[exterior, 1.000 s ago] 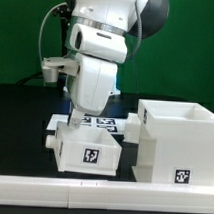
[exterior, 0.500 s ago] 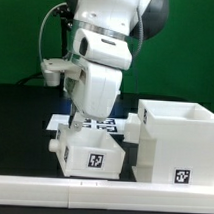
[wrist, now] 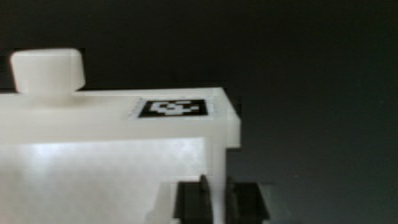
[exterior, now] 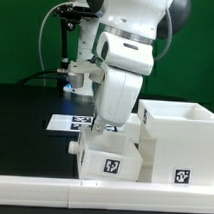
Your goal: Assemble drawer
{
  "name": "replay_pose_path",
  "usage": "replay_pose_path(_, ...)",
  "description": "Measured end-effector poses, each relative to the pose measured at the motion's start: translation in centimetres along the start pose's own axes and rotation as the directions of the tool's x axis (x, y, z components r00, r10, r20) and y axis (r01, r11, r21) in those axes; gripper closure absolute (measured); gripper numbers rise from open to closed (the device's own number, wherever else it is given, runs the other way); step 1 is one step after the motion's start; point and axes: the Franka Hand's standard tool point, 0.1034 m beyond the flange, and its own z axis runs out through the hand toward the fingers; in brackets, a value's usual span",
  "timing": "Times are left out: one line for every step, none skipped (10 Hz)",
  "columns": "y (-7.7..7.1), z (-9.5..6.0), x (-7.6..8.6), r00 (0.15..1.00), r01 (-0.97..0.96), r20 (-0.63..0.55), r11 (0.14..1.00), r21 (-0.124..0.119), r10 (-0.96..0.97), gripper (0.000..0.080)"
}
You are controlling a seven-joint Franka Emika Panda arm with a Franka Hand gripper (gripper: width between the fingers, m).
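One knobbed tray (exterior: pixel 111 163) is in the jaws beside one box housing (exterior: pixel 180 148).

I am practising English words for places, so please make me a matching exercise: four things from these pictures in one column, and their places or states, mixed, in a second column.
Things:
1. small tray
2. big box
3. marker board
4. long white bar

Places or states:
A. lies flat, partly hidden behind the tray
B. held by the gripper
C. runs across the foreground of the exterior view
D. stands with its top open at the exterior view's right

Pairs: 1-B; 2-D; 3-A; 4-C
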Motion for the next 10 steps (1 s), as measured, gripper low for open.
replay_pose_path(0.1, 0.0, -0.1, 1.0, -0.004, 0.001, 1.0, 0.0, 0.004, 0.0767)
replay_pose_path(0.3, 0.1, 0.0, 1.0, -0.004, 0.002, 1.0, -0.002, 0.004, 0.0767)
replay_pose_path(0.7, 0.0, 0.1, 1.0, -0.01, 0.003, 1.0, -0.005, 0.01, 0.0767)
replay_pose_path(1.0, -0.2, 0.4, 1.0, -0.015, 0.002, 1.0, -0.011, 0.015, 0.0767)
replay_pose_path(1.1, -0.2, 0.7, 1.0, -0.011, 0.0, 1.0, -0.011, 0.011, 0.0767)
replay_pose_path(1.1, -0.3, 1.1, 1.0, -0.021, -0.003, 1.0, -0.013, 0.021, 0.0767)
replay_pose_path(1.1, -0.3, 1.5, 1.0, -0.022, -0.005, 1.0, -0.012, 0.022, 0.0767)
replay_pose_path(1.1, -0.3, 1.5, 1.0, -0.021, -0.005, 1.0, -0.011, 0.021, 0.0767)
replay_pose_path(1.1, -0.3, 1.7, 1.0, -0.023, -0.006, 1.0, -0.012, 0.023, 0.0767)
replay_pose_path(1.1, -0.2, 1.9, 1.0, -0.025, -0.008, 1.0, -0.012, 0.025, 0.0767)
